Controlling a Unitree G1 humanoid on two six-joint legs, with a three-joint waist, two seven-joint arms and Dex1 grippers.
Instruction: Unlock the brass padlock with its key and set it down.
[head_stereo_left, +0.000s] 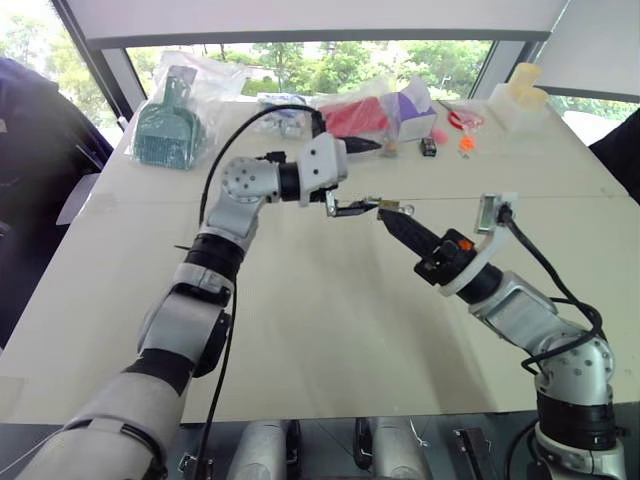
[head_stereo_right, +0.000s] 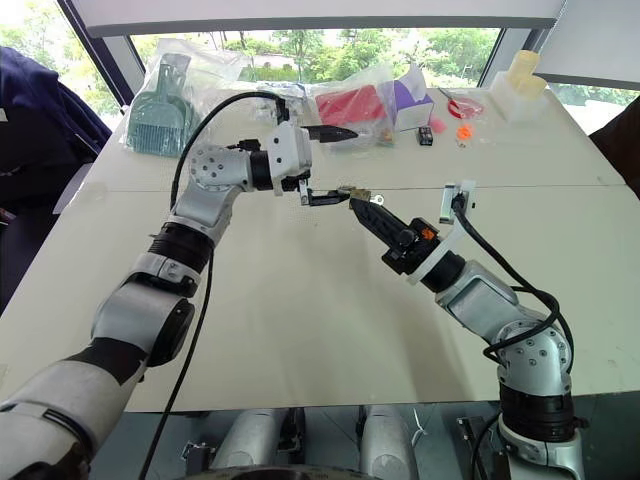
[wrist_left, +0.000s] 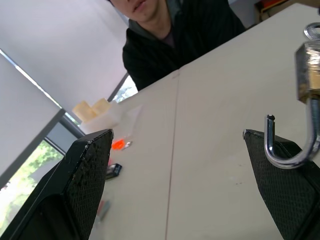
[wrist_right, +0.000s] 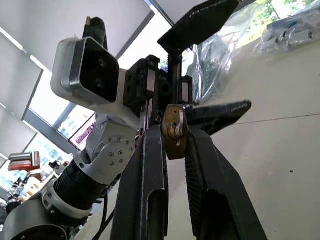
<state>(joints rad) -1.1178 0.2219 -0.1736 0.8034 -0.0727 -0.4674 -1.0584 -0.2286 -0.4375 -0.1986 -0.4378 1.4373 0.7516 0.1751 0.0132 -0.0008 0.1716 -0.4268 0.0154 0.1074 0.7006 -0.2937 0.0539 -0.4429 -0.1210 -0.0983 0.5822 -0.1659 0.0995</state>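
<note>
My right gripper (wrist_right: 173, 139) is shut on the brass padlock (wrist_right: 175, 125), holding it up above the middle of the table (head_stereo_left: 330, 330). The padlock (head_stereo_left: 396, 208) is small and yellowish, and its thin silvery shackle (wrist_left: 290, 157) stands open with one end free. My left gripper (head_stereo_left: 362, 178) points across at it with its jaws wide open. The shackle lies against one of its fingers (wrist_left: 285, 185) and nothing is between the two. A silvery loop (wrist_left: 313, 31) shows at the body's other end. I cannot tell whether that is the key.
Along the table's far edge lie plastic bags with a teal brush (head_stereo_left: 165, 125), a red item (head_stereo_left: 355, 117) and a purple box (head_stereo_left: 412, 108). Small orange bits (head_stereo_left: 465, 143) and a white container (head_stereo_left: 520, 100) lie nearby. A person in dark clothes (wrist_left: 175, 35) sits at the table's side.
</note>
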